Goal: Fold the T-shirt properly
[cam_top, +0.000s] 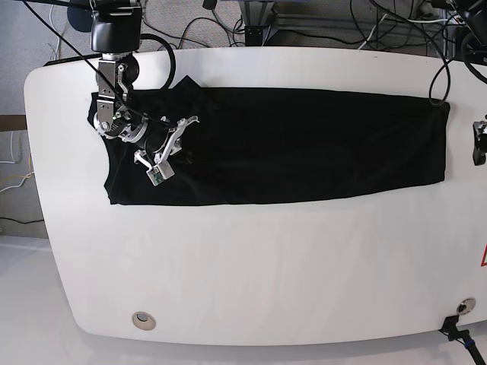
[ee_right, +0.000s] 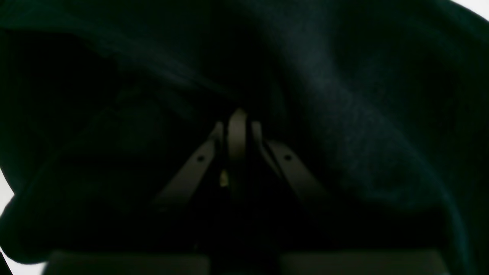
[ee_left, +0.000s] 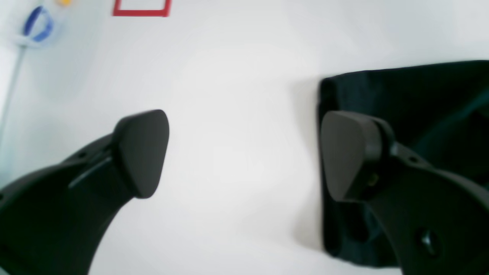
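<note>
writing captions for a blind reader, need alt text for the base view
A long black T-shirt lies folded into a band across a white table. The right gripper, shut, is down on its end at the view's left; the left arm is barely visible at the far right edge.

Matt black cloth T-shirt (cam_top: pixel 304 144) on smooth, faintly glossy white table (cam_top: pixel 251 266); matt black plastic-looking fingers (ee_left: pixel 143 152).

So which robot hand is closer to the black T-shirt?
The right hand. It is shut, right on the T-shirt near one end. The left hand is open, just off the other end over the bare table.
</note>
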Robot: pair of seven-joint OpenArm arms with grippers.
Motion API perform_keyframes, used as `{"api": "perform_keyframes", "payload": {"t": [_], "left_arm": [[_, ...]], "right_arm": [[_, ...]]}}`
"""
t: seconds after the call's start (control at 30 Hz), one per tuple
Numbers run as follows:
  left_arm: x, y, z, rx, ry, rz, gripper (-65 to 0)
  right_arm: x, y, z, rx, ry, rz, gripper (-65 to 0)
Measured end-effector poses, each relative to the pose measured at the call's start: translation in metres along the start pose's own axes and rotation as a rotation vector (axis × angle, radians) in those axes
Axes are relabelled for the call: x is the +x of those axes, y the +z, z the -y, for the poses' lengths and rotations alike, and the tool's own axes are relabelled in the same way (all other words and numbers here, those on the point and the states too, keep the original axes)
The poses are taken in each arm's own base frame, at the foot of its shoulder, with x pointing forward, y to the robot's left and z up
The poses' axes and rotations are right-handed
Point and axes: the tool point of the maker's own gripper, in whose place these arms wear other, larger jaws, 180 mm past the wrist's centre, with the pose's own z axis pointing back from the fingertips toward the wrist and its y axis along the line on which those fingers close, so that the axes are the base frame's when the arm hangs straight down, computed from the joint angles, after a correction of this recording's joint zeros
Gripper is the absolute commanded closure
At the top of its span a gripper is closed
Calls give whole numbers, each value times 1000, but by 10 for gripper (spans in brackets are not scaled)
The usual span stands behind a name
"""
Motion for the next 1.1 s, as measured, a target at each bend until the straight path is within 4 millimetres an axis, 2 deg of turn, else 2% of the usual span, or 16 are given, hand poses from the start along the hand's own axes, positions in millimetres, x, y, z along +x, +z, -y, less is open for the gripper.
{"api": "perform_keyframes", "payload": {"t": [0.1,0.17,0.33,0.47,0.57,0.73,0.8,0.97,1.03,1.1], "left_arm": [[-4,-22,38,-85,13,-11,-597],[-7,-32,52,-123,52,-3,-597],[-48,-43,48,-118,154,-97,-597],[-57,-48,54,-141,190,-110,-597],[-72,-51,59,-154,187,-159,-597],[-68,-58,77,-200,158,-153,-594],[-68,-58,79,-207,153,-153,-532],[-67,-62,92,-232,178,-131,-228],[-69,-62,94,-233,178,-137,-154],[-70,-63,99,-237,189,-136,-118]], "right_arm": [[0,0,0,0,0,-1,0],[0,0,0,1,0,0,0],[0,0,0,0,0,0,0],[0,0,0,0,0,0,0],[0,0,0,0,0,0,0],[0,0,0,1,1,-1,0],[0,0,0,0,0,0,0],[0,0,0,0,0,0,0],[0,0,0,0,0,0,0],[0,0,0,0,0,0,0]]}}
